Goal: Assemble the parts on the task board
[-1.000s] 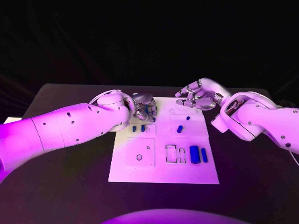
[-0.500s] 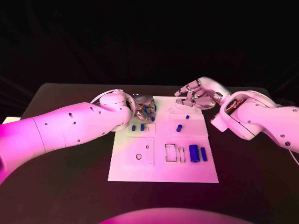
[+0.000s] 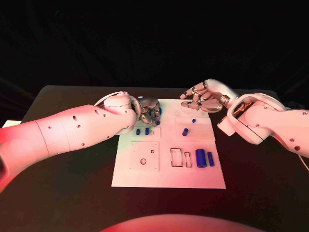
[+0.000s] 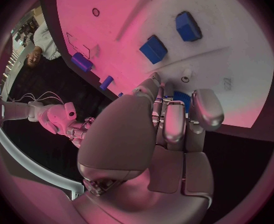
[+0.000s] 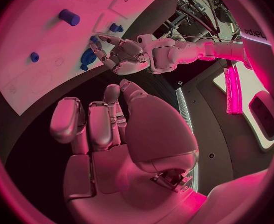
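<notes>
Since a second ago little has moved. The left robot hand (image 3: 149, 110) remains at the upper left of the task board (image 3: 168, 179), its fingers bent down over a blue part (image 3: 156, 115) at the board's far edge; whether it grips that part cannot be told from the head view. In the left wrist view its fingers (image 4: 174, 122) curl close together above a blue piece (image 4: 181, 97) lying on the board. The right robot hand (image 3: 204, 99) still hovers beyond the board's upper right corner, fingers loosely curled, holding nothing. The remaining parts, among them the two pieces lying flat at lower right, have not shifted. Judgement: the left-side grasp or seating is still in progress and no new part is placed.
</notes>
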Available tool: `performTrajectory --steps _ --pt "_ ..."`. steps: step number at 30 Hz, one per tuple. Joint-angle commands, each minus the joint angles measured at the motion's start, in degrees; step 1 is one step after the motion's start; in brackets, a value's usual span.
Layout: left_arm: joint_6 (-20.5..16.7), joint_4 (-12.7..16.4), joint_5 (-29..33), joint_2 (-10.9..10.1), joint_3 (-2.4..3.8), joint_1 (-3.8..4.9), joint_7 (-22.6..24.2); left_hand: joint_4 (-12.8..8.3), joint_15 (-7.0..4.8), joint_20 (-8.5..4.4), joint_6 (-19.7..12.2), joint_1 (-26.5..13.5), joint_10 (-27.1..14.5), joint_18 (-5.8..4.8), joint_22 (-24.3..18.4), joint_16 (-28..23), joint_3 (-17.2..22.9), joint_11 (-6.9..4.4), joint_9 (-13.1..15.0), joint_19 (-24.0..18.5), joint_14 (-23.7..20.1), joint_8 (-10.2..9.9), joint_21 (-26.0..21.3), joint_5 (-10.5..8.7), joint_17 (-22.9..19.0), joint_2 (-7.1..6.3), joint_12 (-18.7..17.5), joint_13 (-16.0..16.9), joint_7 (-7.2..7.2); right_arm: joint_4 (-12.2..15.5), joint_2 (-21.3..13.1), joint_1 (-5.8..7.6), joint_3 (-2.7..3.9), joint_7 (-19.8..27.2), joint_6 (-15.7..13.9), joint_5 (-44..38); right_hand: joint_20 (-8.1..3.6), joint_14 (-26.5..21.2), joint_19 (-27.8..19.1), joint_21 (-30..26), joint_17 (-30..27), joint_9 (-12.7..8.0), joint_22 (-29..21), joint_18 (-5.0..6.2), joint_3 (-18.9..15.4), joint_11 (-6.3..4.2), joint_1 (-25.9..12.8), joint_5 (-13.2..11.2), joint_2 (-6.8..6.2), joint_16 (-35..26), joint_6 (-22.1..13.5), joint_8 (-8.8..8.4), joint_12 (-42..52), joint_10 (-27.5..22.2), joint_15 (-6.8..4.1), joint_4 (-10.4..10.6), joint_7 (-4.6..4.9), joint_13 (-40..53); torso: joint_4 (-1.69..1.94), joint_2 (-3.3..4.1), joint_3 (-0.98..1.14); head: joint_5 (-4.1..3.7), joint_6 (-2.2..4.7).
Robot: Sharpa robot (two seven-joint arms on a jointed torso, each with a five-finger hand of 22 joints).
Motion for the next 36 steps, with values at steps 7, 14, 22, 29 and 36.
performTrajectory --steps 7,14,22,29,36 --pt "-0.45 -0.26 0.28 0.79 0.02 -0.15 0.69 0.23 -0.08 0.05 0.34 -0.35 0.35 -1.29 0.69 0.03 0.27 -0.01 -0.14 0.67 0.41 -0.33 1.21 -0.17 -0.58 -0.26 -0.29 -0.15 0.08 0.17 0.11 -0.03 0.01 0.51 0.62 -0.16 0.08 1.94 -0.31 -0.36 -0.03 0.07 -0.03 1.04 0.18 -0.08 0.21 0.34 -0.05 -0.34 -0.33 0.32 -0.22 -0.45 0.00 0.10 -0.12 -0.09 -0.13 0.03 -0.02 0.09 -0.09" --pt "-0.16 -0.23 0.48 1.00 0.03 -0.16 0.80 0.24 -0.06 0.05 0.32 -0.43 0.36 -1.42 1.18 0.09 0.28 0.02 -0.21 0.84 0.47 -0.42 1.90 -0.19 -0.65 -0.43 -0.36 -0.21 0.13 0.25 0.07 -0.03 0.01 0.50 0.64 -0.16 0.08 1.94 -0.31 -0.36 -0.03 0.07 -0.03 1.04 0.18 -0.08 0.21 0.34 -0.05 -0.34 -0.33 0.32 -0.22 -0.45 0.00 0.10 -0.12 -0.09 -0.02 -0.04 0.02 -0.03 -0.11" --pt "0.51 -0.33 0.51 1.29 0.03 -0.17 0.61 0.20 -0.04 0.06 0.31 -0.38 0.37 -1.47 1.42 0.10 0.37 0.05 -0.27 0.91 0.49 -0.47 2.22 -0.16 -0.75 -0.47 -0.41 -0.26 0.16 0.30 0.05 -0.03 0.01 0.45 0.73 -0.16 0.08 1.94 -0.31 -0.36 -0.03 0.07 -0.03 1.04 0.18 -0.08 0.21 0.34 -0.05 -0.34 -0.33 0.32 -0.22 -0.45 0.00 0.10 -0.12 -0.09 -0.06 -0.03 0.02 -0.04 -0.08" --pt "1.17 -0.94 0.77 1.48 0.03 -0.17 0.64 0.10 0.00 0.09 0.35 -0.21 0.55 -1.51 1.69 0.16 0.66 0.07 -0.35 0.93 0.52 -0.55 2.52 -0.11 -0.86 -0.36 -0.43 -0.31 0.24 0.34 0.08 -0.03 0.01 0.34 0.67 -0.27 0.08 1.97 -0.25 -0.35 0.04 0.08 0.05 1.02 0.22 -0.07 0.10 0.36 0.05 -0.30 -0.32 0.37 0.02 -0.28 0.01 0.29 -0.11 0.07 -0.04 -0.05 0.01 -0.07 -0.09" --pt "2.02 -1.59 0.92 1.47 0.02 -0.17 0.77 -0.21 -0.04 0.12 0.79 0.26 1.40 -1.66 2.52 0.52 1.47 0.00 -0.49 1.10 0.71 -0.65 3.56 -0.07 -0.79 -0.08 -0.46 -0.41 0.28 0.37 0.22 -0.03 0.01 0.25 0.65 -0.49 0.08 1.97 -0.23 -0.34 0.03 0.08 0.07 1.01 0.29 -0.08 0.18 0.39 0.12 -0.32 -0.31 0.38 0.05 -0.25 0.00 0.27 -0.13 0.09 -0.06 -0.05 0.01 -0.16 0.04"
